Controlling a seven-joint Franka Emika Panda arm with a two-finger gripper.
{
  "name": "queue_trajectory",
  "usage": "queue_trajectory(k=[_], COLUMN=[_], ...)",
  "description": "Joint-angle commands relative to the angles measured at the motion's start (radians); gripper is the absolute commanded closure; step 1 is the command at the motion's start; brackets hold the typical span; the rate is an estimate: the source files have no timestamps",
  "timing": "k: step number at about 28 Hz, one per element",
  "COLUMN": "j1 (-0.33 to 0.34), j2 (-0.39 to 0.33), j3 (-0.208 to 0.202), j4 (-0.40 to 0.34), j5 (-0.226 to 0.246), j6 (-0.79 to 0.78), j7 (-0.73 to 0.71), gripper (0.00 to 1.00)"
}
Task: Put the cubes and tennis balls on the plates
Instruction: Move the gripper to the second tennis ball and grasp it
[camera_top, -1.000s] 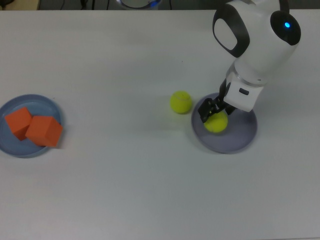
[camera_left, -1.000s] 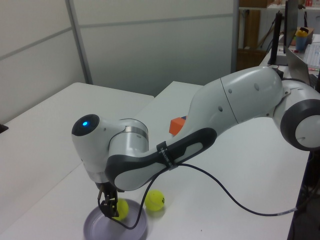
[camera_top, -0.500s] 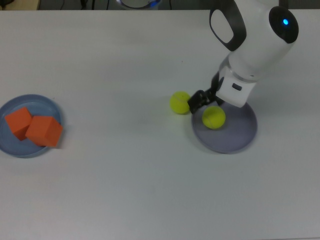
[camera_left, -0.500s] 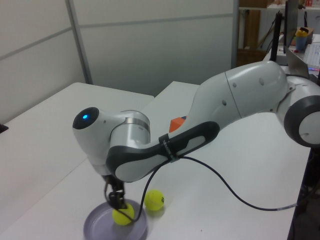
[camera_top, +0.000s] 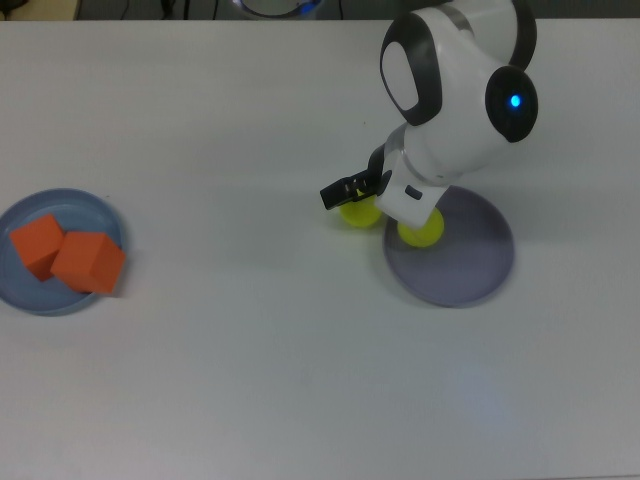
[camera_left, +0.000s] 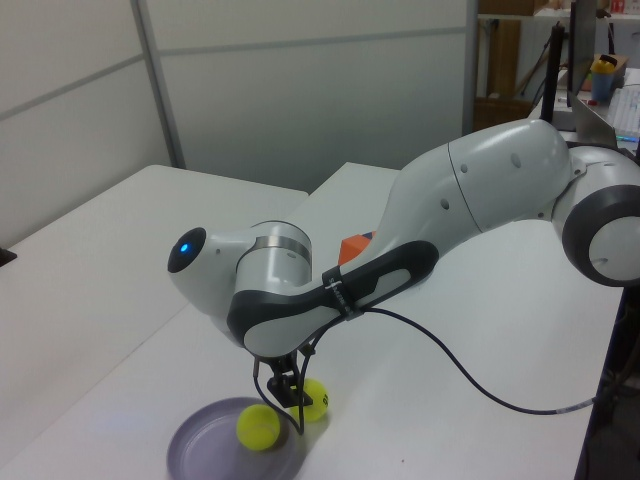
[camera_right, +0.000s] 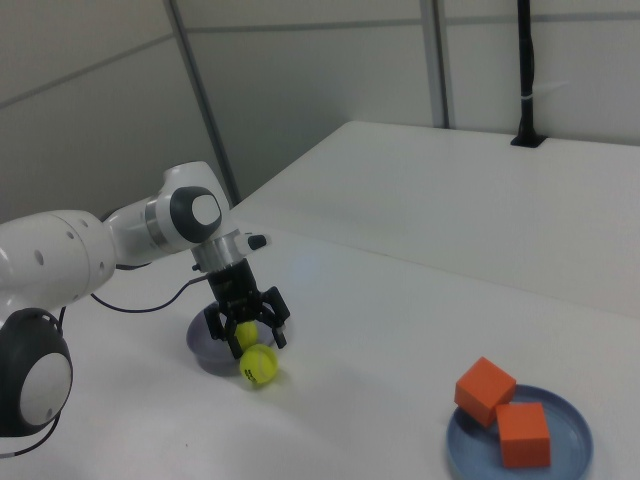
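Note:
My gripper (camera_top: 362, 196) (camera_right: 247, 335) hangs open just above a yellow-green tennis ball (camera_top: 360, 212) (camera_right: 258, 365) that rests on the table beside the lavender plate (camera_top: 465, 265) (camera_left: 200, 445). Nothing is held between the fingers (camera_right: 283, 335). A second tennis ball (camera_top: 422, 231) (camera_left: 258, 427) lies on the lavender plate near its rim, partly under my wrist in the top view. Far to the top view's left, the light blue plate (camera_top: 85, 205) (camera_right: 572, 425) carries both orange cubes (camera_top: 38, 245) (camera_top: 90, 262), touching each other.
White tabletop (camera_top: 250, 330) stretches between the two plates. My arm's cable (camera_left: 450, 385) trails over the table in the left view. A black pole (camera_right: 524, 70) stands at the table's far edge in the right view.
My gripper let go of the ball on the lavender plate and swung to the top view's left over the other ball. The released ball stays on the plate.

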Motion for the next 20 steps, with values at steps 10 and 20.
queue_trajectory(k=[10, 20], j1=[0.001, 0.001], j2=[0.017, 0.023], j3=[-0.005, -0.005], j4=[-0.052, -0.042], j5=[-0.04, -0.042], j6=[0.018, 0.05], j7=[-0.008, -0.003], gripper=[0.0, 1.0])
